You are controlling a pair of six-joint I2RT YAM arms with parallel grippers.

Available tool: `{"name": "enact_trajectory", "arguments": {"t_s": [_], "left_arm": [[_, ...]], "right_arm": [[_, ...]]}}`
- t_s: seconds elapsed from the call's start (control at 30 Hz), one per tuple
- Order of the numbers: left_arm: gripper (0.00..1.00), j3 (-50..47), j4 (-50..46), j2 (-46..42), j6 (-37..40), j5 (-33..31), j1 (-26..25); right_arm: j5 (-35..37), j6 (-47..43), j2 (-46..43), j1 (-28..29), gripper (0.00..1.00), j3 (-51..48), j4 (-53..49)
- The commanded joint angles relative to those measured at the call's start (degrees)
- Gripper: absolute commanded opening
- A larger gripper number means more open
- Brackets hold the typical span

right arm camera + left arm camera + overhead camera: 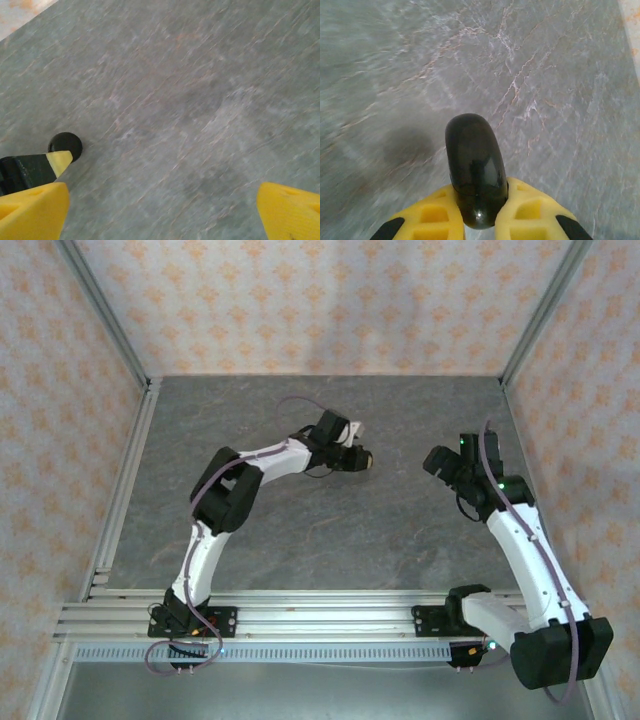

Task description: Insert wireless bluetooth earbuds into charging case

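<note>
A glossy black charging case (472, 160) with its lid closed is pinched at its near end between the yellow fingers of my left gripper (479, 212). It casts a soft shadow on the grey table left of it. From above, the left gripper (352, 455) holds the case (366, 460) near the table's middle. My right gripper (440, 462) hovers a short way to its right, apart from it. The right gripper (162, 205) stands wide open over bare table, and the case (65, 145) shows at its left edge. The earbuds are out of view.
The grey marbled table (330, 540) is walled by patterned panels at the back and both sides. A metal rail (300, 605) runs along the near edge by the arm bases.
</note>
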Motion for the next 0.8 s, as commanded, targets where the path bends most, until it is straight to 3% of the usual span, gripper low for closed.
{"name": "enact_trajectory", "arguments": {"t_s": [0.0,0.23,0.43,0.6,0.67,0.7,0.77], "left_arm": [[0.18,6.44,-4.28,2.88,-1.29,-3.32,-0.52],[0.4,14.59,-14.26,4.37,4.47,-7.04,-0.57],[0.6,18.26,-22.66,0.46,12.75,-10.81,0.37],[0.72,15.99,-25.57,-6.83,18.68,-13.63,3.45],[0.82,13.13,-25.54,-10.83,20.49,-15.58,5.4],[0.94,11.13,-25.18,-13.33,21.52,-17.04,6.59],[1.0,6.73,-23.96,-18.13,23.16,-19.56,8.94]], "right_arm": [[9.03,-4.14,-0.54,-0.41,1.0,-2.41,6.01],[13.22,-5.02,1.98,-0.71,0.99,-5.85,9.76],[15.03,-6.39,4.07,-0.8,0.99,-11.04,20.24],[18.18,-7.45,6.63,-0.81,0.99,-14.91,29.23],[19.48,-8.38,7.21,-0.81,0.99,-16.57,32.96],[19.97,-9.15,7.37,-0.81,0.99,-17.69,35.66],[19.65,-11.48,7.57,-0.82,0.99,-20.45,42.11]]}}
